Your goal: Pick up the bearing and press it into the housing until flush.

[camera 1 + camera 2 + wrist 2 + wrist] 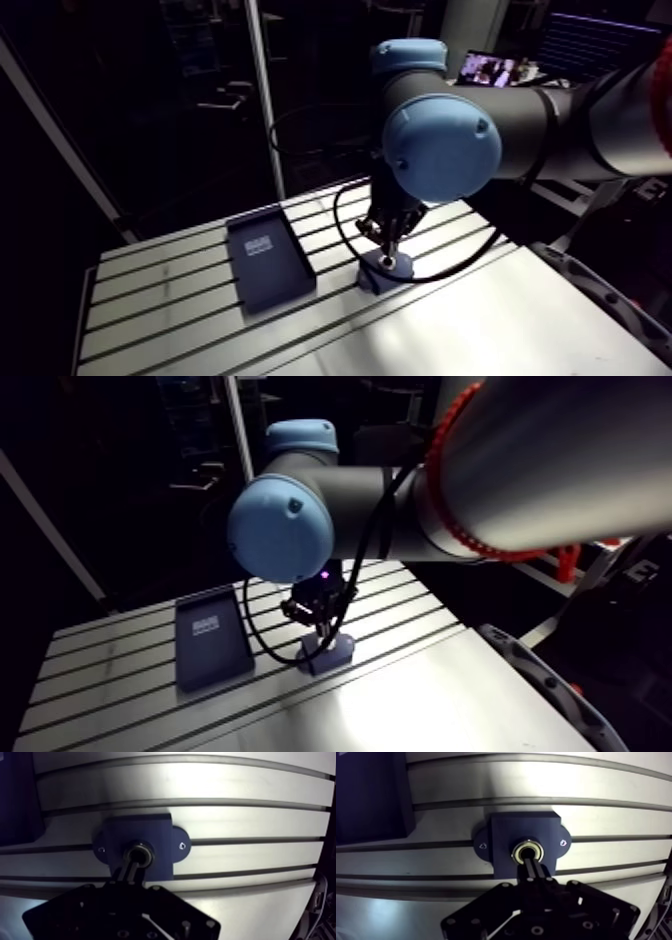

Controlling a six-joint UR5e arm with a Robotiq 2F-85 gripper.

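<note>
A dark blue housing block with two side ears stands bolted on the slotted table. The metal bearing sits in its round bore, its ring standing above the block's top face as far as I can see. My gripper is shut, the two fingers pressed together into one dark bar. Their tips are at the near edge of the bearing's hole, which still shows open and dark. In the arm view the gripper comes straight down onto the housing.
A dark blue flat tray with a pale label lies on the table beside the housing, a short gap away. A black cable loops around the wrist near the block. Aluminium slots run across under the gripper.
</note>
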